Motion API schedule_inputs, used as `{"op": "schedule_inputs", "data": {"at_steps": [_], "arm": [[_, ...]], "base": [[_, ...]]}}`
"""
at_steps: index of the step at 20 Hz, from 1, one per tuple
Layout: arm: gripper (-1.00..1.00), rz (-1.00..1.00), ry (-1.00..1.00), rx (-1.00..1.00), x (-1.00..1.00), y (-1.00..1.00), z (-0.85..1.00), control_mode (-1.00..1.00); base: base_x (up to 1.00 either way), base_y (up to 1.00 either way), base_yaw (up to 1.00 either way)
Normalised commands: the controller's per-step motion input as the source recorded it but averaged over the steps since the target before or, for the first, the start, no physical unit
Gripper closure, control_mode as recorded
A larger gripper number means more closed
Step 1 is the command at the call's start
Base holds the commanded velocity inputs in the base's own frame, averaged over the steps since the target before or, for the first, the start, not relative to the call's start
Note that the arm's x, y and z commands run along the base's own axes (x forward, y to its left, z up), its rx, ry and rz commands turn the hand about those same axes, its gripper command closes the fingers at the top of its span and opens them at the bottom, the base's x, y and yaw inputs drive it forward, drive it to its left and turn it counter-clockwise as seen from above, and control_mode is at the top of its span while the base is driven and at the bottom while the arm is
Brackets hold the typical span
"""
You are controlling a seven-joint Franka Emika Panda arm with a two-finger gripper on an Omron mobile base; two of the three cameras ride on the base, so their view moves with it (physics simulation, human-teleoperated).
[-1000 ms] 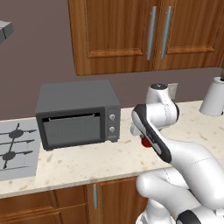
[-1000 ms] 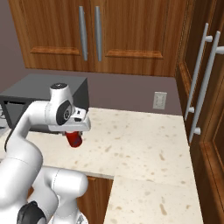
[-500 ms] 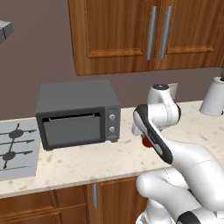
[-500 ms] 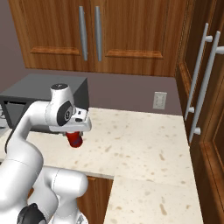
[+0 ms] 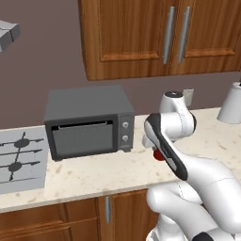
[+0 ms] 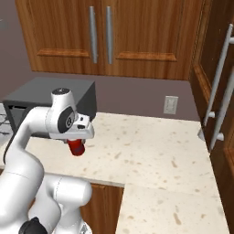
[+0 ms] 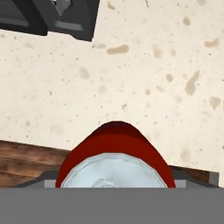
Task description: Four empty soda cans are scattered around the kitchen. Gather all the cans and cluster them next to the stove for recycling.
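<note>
A red soda can (image 6: 77,147) with a silvery end hangs just above the speckled counter, and my gripper (image 6: 78,139) is shut on it from above. From the left base the same can (image 5: 159,155) peeks out red behind my forearm, right of the dark oven. In the hand view the can (image 7: 114,153) sits bottom centre, its silver top toward the camera. The stove (image 5: 19,160), silver-grey with black grates, lies at the far left of the counter, well apart from the can.
A dark grey countertop oven (image 5: 89,124) stands between the stove and my hand. A white appliance (image 5: 231,103) sits at the back right. Wooden cabinets hang above, and a tall cabinet with long handles (image 6: 221,91) closes the right side. The counter's front edge (image 7: 26,153) is just below the can.
</note>
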Motion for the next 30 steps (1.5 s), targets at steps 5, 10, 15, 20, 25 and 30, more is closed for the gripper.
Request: {"op": "schedule_inputs", "data": {"at_steps": [5, 10, 15, 20, 25, 30], "arm": [[1.0, 0.0, 0.0, 0.0, 0.0, 0.0, 0.0, 1.0], [1.0, 0.0, 0.0, 0.0, 0.0, 0.0, 0.0, 1.0], [1.0, 0.0, 0.0, 0.0, 0.0, 0.0, 0.0, 1.0], [1.0, 0.0, 0.0, 0.0, 0.0, 0.0, 0.0, 1.0], [1.0, 0.0, 0.0, 0.0, 0.0, 0.0, 0.0, 1.0], [1.0, 0.0, 0.0, 0.0, 0.0, 0.0, 0.0, 1.0]], "base": [[-0.2, 0.96, -0.07], [-0.05, 1.0, -0.08], [-0.05, 1.0, -0.05], [-0.19, 1.0, -0.01], [-0.11, 1.0, 0.0], [-0.03, 1.0, 0.0]]}}
